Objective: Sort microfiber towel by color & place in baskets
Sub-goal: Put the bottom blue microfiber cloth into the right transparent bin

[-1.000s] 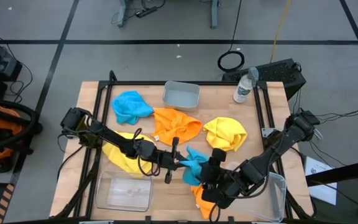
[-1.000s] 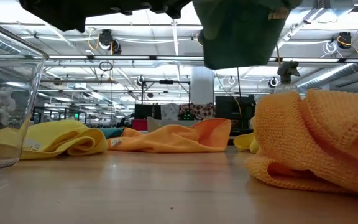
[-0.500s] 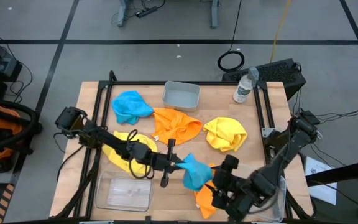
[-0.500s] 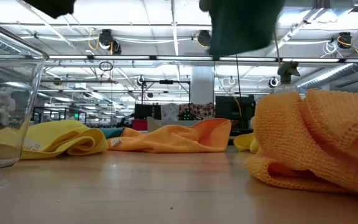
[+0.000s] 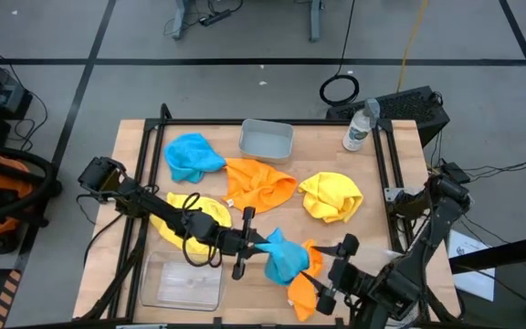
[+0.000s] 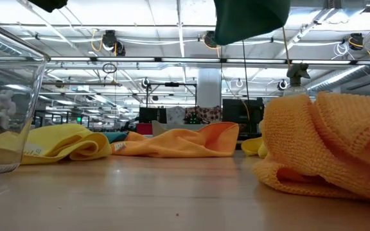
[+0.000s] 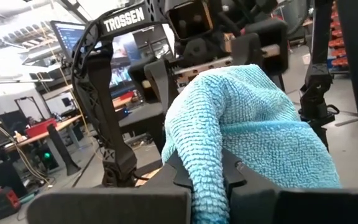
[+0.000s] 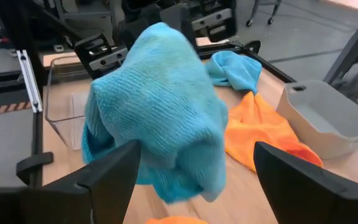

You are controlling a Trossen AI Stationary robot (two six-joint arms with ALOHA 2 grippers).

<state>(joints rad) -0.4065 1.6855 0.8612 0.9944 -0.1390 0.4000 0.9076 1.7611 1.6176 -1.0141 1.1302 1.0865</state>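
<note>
My left gripper (image 5: 261,245) is shut on a bright blue microfiber towel (image 5: 283,258), held up over the table's near middle. My right gripper (image 5: 336,267) stands open just right of that towel, its fingers (image 8: 114,174) wide apart and off the cloth. A second blue towel (image 5: 193,155), an orange one (image 5: 258,183) and a yellow one (image 5: 331,196) lie farther back. Another yellow towel (image 5: 176,224) lies under my left arm. An orange towel (image 5: 301,288) lies below the held one. The small grey basket (image 5: 267,140) stands at the far middle, with clear baskets at near left (image 5: 183,281) and near right (image 5: 409,279). My left gripper pinches a bunched fold of the blue towel (image 7: 207,177) between its two fingers. The fingers come about level from the table's left. The towel (image 7: 247,124) bulges out beyond the fingertips and hangs clear of the table.
A clear water bottle (image 5: 359,126) stands at the far right. The near orange towel (image 6: 326,147) bulks large in the low view, beside bare wood. My right arm lies over the near-right clear basket.
My right gripper has drawn back from the blue towel toward the table's near right corner, turning as it went, and its fingers now stand off the cloth. The towel hangs from my left gripper alone, which has shifted a little toward the left and up.
</note>
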